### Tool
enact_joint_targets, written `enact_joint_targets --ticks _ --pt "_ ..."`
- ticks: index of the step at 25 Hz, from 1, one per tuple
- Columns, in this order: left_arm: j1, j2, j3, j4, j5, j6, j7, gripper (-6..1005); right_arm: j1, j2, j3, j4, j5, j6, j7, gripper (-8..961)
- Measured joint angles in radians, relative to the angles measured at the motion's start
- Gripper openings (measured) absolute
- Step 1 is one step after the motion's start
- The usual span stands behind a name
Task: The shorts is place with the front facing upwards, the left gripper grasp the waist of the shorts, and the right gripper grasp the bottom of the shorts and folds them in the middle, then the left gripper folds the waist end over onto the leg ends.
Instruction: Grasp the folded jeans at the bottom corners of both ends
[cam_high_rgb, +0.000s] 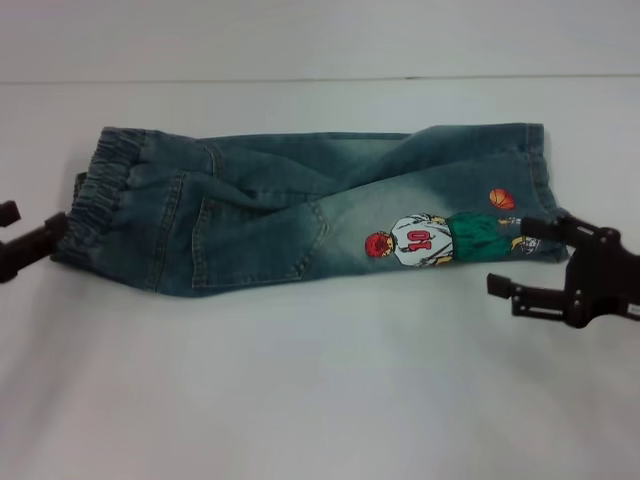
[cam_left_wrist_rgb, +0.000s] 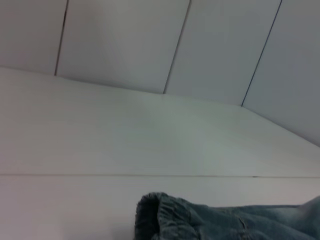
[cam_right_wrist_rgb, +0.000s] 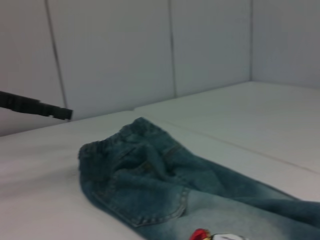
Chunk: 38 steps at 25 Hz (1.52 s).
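- Reaching from the right, black right end effector (cam_high_rgb: 520, 255), fingers apart, upper finger above the hemmed leg ends (cam_high_rgb: 535, 190).
- Black left end effector (cam_high_rgb: 30, 240) at the ruffled waistband; fingers apart.
- Blue-green denim shorts (cam_high_rgb: 300, 205), folded lengthwise, lying flat on white tabletop (cam_high_rgb: 320, 400).

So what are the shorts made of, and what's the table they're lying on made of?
The shorts look like denim: blue-green woven cloth with faded pale patches, stitched seams and a back pocket, and a gathered stretchy waistband. The cartoon player seems printed on, flat and bright. The table looks like a smooth, matte white board, perhaps laminate or painted wood; the pictures can't settle which.
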Motion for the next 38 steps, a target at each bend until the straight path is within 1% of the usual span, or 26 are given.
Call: enact_joint_targets --ticks 6,9,12,17,18,22,28,31,38 --pt "-0.013 0.0 0.011 -0.022 0.046 -0.054 0.01 831 0.005 0.0 -0.007 0.01 -0.005 -0.024 0.0 952" --pt "-0.039 0.002 0.031 -0.043 0.102 -0.146 0.012 830 0.005 0.0 -0.007 0.015 -0.005 -0.045 0.0 952" --pt "-0.066 0.005 0.058 -0.081 0.129 -0.228 0.038 829 0.008 0.0 -0.007 0.02 -0.005 -0.062 0.0 952" --pt "-0.093 0.007 0.095 -0.097 0.165 -0.283 0.082 822 0.011 0.0 -0.007 0.025 0.0 -0.085 0.0 951" --pt "-0.105 0.013 0.102 -0.097 0.191 -0.291 0.079 820 0.012 0.0 -0.007 0.025 0.0 -0.091 0.0 951" --pt "-0.112 0.021 0.098 -0.093 0.215 -0.286 0.068 811 0.017 0.0 -0.007 0.026 0.001 -0.096 0.007 951" --pt "-0.118 0.025 0.099 -0.092 0.244 -0.284 0.063 798 0.021 0.001 -0.007 0.026 0.001 -0.096 0.01 949" --pt "-0.131 0.028 0.1 -0.093 0.283 -0.281 0.038 792 0.024 0.003 -0.007 0.026 0.001 -0.097 0.011 948" --pt "-0.149 0.035 0.102 -0.099 0.325 -0.276 -0.003 477 0.034 0.003 -0.007 0.027 0.001 -0.088 0.012 946"
